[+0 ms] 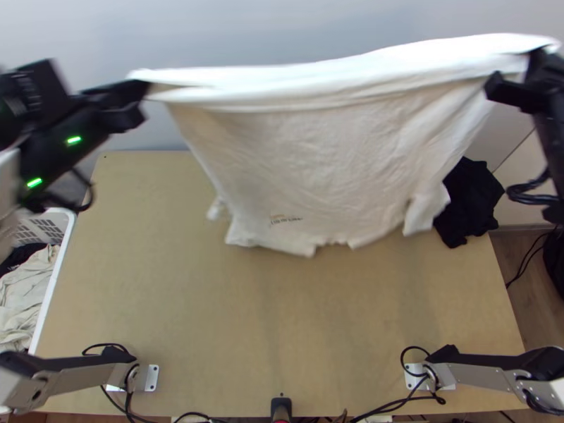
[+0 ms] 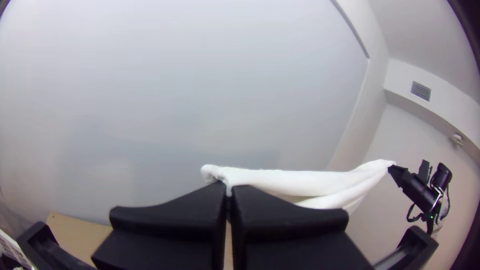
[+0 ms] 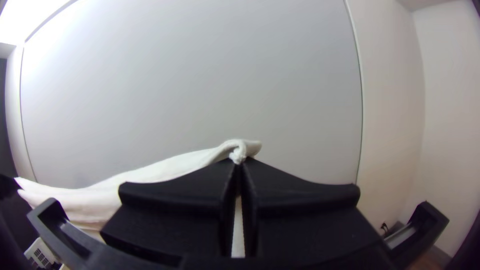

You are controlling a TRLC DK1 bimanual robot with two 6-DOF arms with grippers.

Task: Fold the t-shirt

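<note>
Jaws are pinching the shirt [image 1: 317, 151] at both ends of its top edge – left gripper [image 2: 229, 190] at 10 o'clock from above, right gripper [image 3: 240, 161] at 2. That wide hold probably keeps it from bunching, so it hangs spread around 12, ready to lay on the table [image 1: 190, 310]. Black cloth [image 1: 469, 204] sits at 3.

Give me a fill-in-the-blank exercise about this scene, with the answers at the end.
The t-shirt held up by the left gripper and right gripper is ____ in colour.
Both grippers' fingers are ____, not open.
In the top view, the black cloth lies toward the ____ side.
The basket stands at that view's ____ edge.

Missing words: white; shut; right; left.
</note>
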